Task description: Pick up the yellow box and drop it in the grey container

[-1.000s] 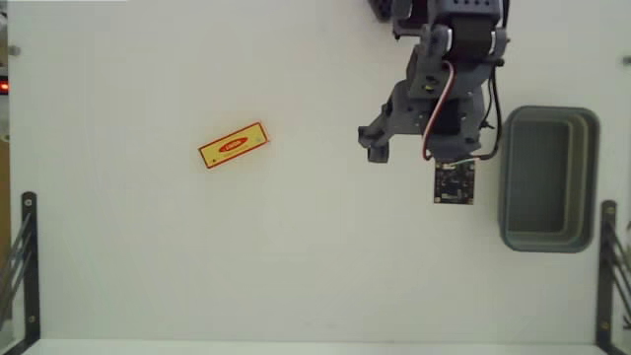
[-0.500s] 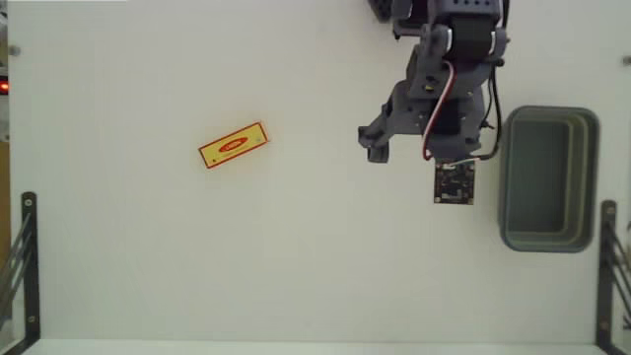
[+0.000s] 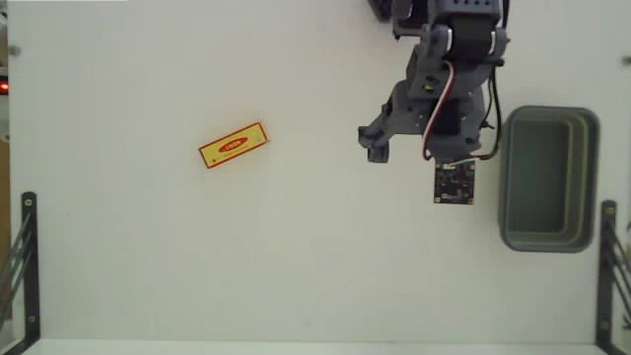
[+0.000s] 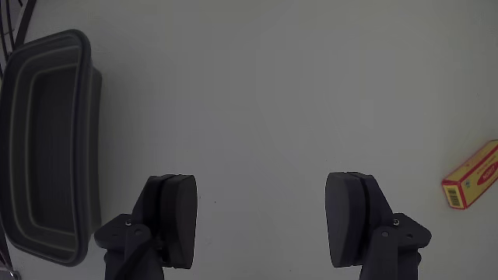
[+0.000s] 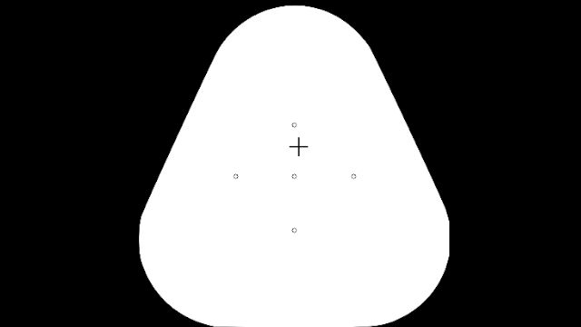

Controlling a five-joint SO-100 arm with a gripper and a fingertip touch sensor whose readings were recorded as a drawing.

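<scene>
Gripper [image 4: 261,222] spread wide, holding nothing, poised above bare table. Yellow box [image 3: 233,145] flat on the table, well off to the left in the fixed view, long axis tilted up to the right. Grey container [image 3: 548,178] just right of the arm, on the opposite side.

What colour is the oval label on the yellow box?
Red, on the yellow box; it shows best in the fixed view.

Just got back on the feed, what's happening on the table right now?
Nothing is grasped yet. The pincer is open and empty above bare table. The yellow box lies flat to the arm's left in the fixed view, untouched. The grey container sits empty on the right side there.
</scene>
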